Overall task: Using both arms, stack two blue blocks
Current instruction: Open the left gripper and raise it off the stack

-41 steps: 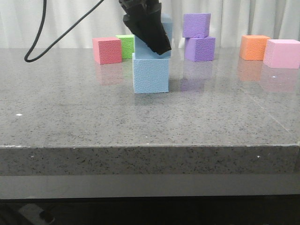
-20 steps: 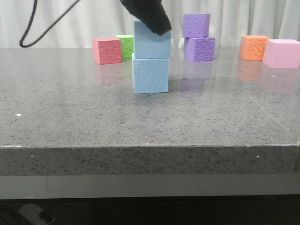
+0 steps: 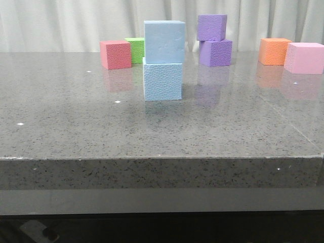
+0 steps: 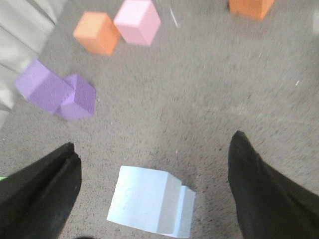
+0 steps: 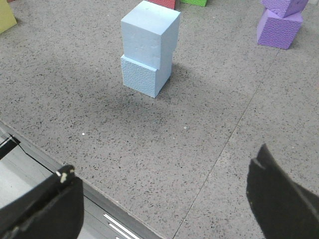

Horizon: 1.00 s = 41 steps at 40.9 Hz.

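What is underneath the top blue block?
The top blue block rests on a second blue block, slightly offset, which stands on the grey table. Their touching faces are hidden.

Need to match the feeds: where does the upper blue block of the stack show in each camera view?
Front view: the upper blue block sits on the lower blue block, centre of the table, slightly offset to the right.
Left wrist view: seen from above between the open fingers, upper blue block.
Right wrist view: far from the gripper, upper blue block.
Shared landmark: the purple stack.
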Each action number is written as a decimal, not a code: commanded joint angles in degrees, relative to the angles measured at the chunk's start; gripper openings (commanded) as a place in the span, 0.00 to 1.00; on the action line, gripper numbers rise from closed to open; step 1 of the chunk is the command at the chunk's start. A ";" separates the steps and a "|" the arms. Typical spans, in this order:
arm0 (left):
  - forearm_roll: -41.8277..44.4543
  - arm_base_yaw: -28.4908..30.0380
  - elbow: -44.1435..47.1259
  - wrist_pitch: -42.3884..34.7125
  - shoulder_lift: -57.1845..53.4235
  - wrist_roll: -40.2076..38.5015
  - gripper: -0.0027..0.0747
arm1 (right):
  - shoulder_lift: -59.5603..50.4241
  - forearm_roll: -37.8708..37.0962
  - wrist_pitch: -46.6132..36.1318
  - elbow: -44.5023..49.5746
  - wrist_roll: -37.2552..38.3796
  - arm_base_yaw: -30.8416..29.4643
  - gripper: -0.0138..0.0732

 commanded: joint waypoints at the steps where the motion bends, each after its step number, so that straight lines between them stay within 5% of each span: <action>1: -2.57 -0.15 -0.75 -2.90 -5.88 -4.26 0.80 | -0.28 0.36 -4.36 -1.57 -0.59 -0.36 0.92; 11: -0.15 -0.05 -0.77 6.71 -11.61 -23.69 0.80 | -0.28 0.36 -4.48 -1.57 -0.59 -0.36 0.92; 17: 3.75 -0.05 3.53 6.07 -16.25 -31.25 0.80 | -0.28 0.36 -5.36 -1.57 -0.59 -0.36 0.92; 31: 11.71 -0.05 35.27 -9.61 -36.03 -37.28 0.79 | -0.35 -1.29 0.91 -1.57 -0.52 -0.36 0.92; 41: 16.56 -0.05 52.75 -12.46 -47.19 -45.23 0.80 | -0.35 -9.25 8.34 -3.19 5.60 -0.36 0.92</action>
